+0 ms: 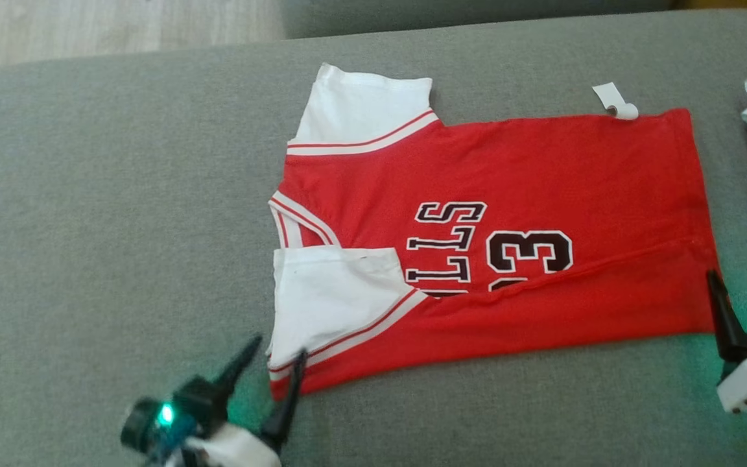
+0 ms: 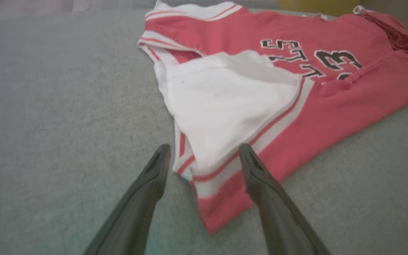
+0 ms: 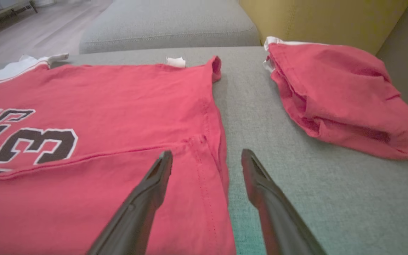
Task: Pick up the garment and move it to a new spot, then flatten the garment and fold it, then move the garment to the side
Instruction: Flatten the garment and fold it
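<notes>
While the jersey (image 1: pixel 542 168) lies on the cushion (image 1: pixel 120 227), near edge folded over | left gripper (image 1: pixel 279 347), right gripper (image 1: pixel 736 271): both open at near corners | I judge folding underway; next, grip far edge.

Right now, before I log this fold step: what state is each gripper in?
Left gripper: jaws open, holding nothing.
Right gripper: jaws open, holding nothing.

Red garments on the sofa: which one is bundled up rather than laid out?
The plain red garment beside the yellow cushion. The numbered jersey lies spread out, lettering showing, only its near edge folded over.
</notes>
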